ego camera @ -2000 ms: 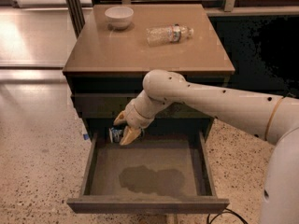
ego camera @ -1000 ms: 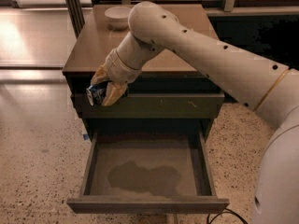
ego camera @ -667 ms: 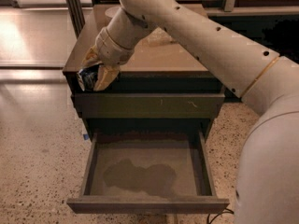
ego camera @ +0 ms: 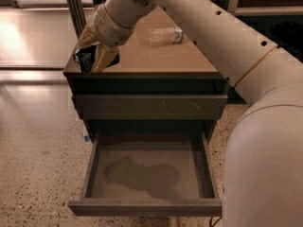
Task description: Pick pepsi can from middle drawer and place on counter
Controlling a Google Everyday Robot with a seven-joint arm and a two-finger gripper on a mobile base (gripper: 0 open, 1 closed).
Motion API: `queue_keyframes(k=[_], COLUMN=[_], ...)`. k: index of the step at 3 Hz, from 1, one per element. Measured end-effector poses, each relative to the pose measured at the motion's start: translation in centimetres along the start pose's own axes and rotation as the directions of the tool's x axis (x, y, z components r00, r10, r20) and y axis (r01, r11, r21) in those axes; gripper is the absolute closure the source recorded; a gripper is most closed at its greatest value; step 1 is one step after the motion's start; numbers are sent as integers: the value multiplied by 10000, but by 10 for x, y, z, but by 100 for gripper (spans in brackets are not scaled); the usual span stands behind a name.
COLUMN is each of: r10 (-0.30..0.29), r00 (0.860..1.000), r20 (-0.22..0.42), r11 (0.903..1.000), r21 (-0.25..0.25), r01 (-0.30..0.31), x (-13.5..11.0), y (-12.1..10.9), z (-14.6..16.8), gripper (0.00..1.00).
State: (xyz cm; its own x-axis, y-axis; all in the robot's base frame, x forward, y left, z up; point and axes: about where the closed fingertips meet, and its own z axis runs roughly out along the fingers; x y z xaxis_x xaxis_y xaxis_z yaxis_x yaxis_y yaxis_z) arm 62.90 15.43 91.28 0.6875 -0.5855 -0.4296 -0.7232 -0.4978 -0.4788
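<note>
My gripper is shut on the pepsi can, a small dark can with pale markings. It holds the can at the front left corner of the counter, just above the tan top's edge. The can is tilted between the tan fingers. The middle drawer stands pulled out below, with only a dark stain on its grey floor. My white arm crosses the view from the right.
A clear plastic water bottle lies on its side on the counter behind the gripper. A closed drawer front sits above the open one. Speckled floor lies to the left.
The gripper has lifted the can out of the drawer, up past the cabinet front, to the counter's front left corner. The drawer has stayed open.
</note>
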Motion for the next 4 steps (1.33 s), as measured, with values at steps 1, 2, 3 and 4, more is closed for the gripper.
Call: queue_keyframes(k=[1, 2, 3, 4], r10=[18, -25, -74, -24], r00=[9994, 9982, 9989, 9993], r20=[342, 607, 464, 360], r11=[9996, 9987, 9984, 9984], r21=[269, 510, 556, 573], r01=[-27, -6, 48, 3], x=[8, 24, 44, 64], y=[-2, -12, -25, -37], z=[-2, -8, -17, -22], gripper=[100, 100, 100, 100])
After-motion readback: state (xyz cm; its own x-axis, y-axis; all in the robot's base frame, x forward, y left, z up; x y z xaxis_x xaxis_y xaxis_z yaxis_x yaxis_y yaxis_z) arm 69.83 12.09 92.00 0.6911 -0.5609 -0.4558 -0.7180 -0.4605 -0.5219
